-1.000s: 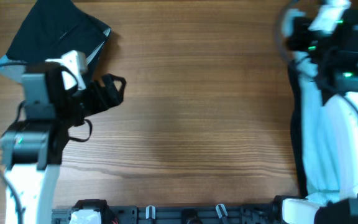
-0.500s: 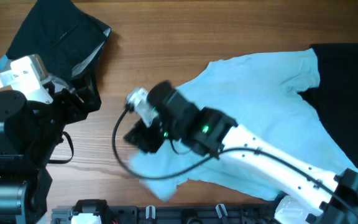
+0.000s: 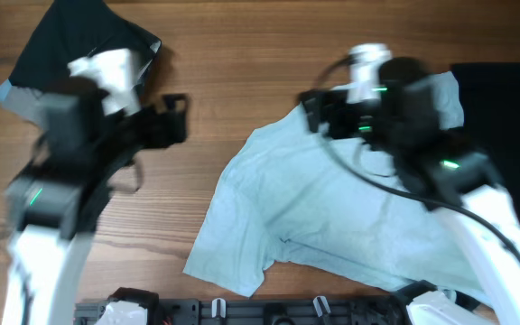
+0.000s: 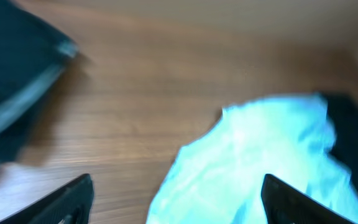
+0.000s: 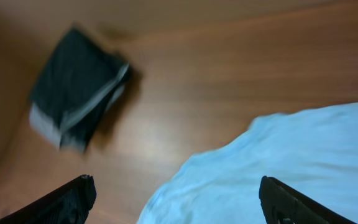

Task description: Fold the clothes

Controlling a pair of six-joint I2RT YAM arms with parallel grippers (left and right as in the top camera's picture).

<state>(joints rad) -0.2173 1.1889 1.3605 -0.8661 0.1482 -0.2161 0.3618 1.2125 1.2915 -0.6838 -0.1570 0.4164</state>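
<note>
A large pale light-blue T-shirt (image 3: 332,217) lies spread and rumpled across the middle and right of the wooden table. It also shows in the left wrist view (image 4: 247,155) and the right wrist view (image 5: 278,168). My right gripper (image 3: 319,113) hovers open over the T-shirt's far edge, nothing between its fingers (image 5: 73,199). Open and empty too, my left gripper (image 3: 174,126) hangs over bare wood left of the T-shirt, its fingers (image 4: 73,199) wide apart. A folded black garment (image 3: 70,45) lies at the far left corner.
Another black garment (image 3: 504,108) lies at the right edge, partly under the T-shirt and my right arm. The folded black garment (image 5: 79,93) shows a pale grey edge. The arm mounts (image 3: 242,311) line the table's near edge.
My right gripper let go of the T-shirt, opened and swung back from the lower left to the T-shirt's far edge. The T-shirt now lies loose. My left arm swung right, towards the T-shirt.
</note>
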